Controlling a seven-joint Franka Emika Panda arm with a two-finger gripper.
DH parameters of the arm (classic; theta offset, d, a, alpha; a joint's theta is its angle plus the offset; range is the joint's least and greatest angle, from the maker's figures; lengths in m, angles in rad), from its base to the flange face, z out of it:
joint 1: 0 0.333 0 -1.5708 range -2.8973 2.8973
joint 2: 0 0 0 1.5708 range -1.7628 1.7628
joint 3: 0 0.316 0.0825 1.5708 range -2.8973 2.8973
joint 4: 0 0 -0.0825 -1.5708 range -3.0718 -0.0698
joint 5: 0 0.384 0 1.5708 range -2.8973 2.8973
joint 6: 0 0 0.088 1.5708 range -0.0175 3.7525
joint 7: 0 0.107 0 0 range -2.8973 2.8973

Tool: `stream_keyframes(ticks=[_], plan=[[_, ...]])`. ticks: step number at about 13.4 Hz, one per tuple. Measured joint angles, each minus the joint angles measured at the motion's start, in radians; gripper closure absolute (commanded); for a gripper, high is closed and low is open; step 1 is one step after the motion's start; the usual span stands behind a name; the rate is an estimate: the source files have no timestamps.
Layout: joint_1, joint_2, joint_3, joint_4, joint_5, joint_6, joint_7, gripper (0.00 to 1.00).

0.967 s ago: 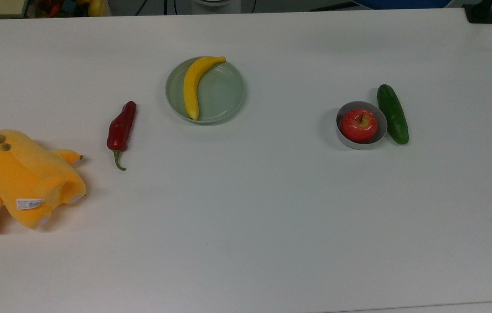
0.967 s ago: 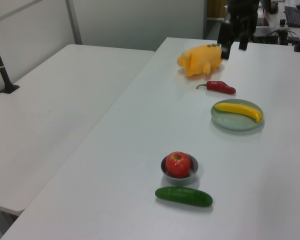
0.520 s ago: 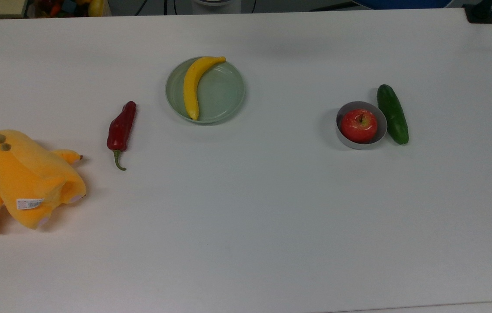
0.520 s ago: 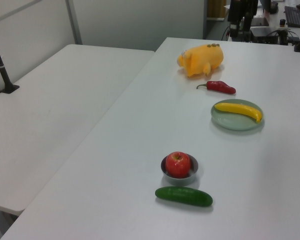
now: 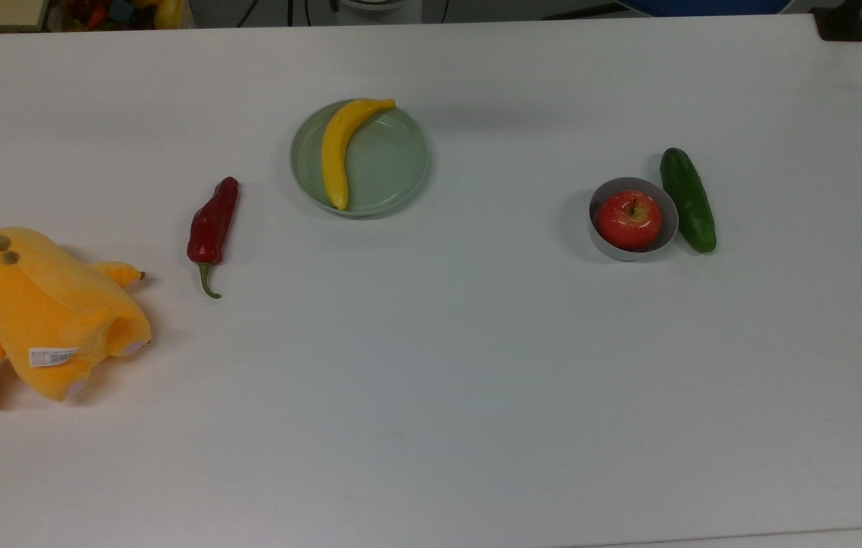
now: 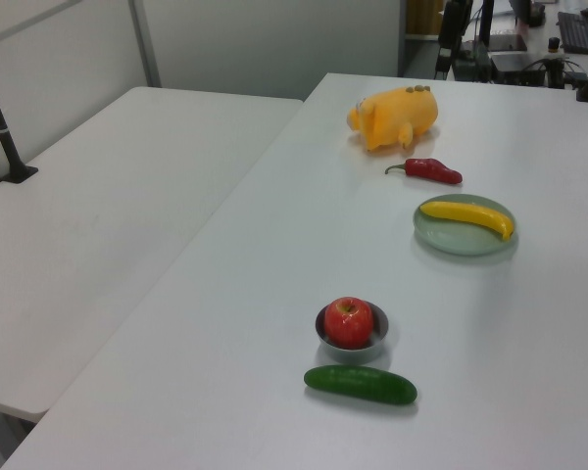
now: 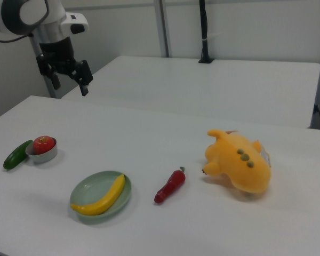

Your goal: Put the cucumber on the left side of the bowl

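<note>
White tabletop [image 7: 165, 138]: in the right view, left to right, the cucumber [image 7: 16, 154] lies touching the bowl [image 7: 42, 153] holding an apple [image 7: 43, 144]; above them the gripper [image 7: 69, 84] hangs from the raised arm, fingers spread, empty.

Bowl [image 6: 352, 343] interior — mostly hidden by the apple [image 6: 350, 321]; cucumber [image 7: 17, 154] partly behind it.

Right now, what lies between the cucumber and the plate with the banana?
In the top view, the grey bowl holding a red apple sits against the cucumber; from there to the green plate the white table is bare.
</note>
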Motion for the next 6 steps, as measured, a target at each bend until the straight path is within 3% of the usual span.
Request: stream_keyframes(ticks=[6], plan=[[-0.001,0.006,0.003,0.0,0.0,0.001,-0.037,0.0]])
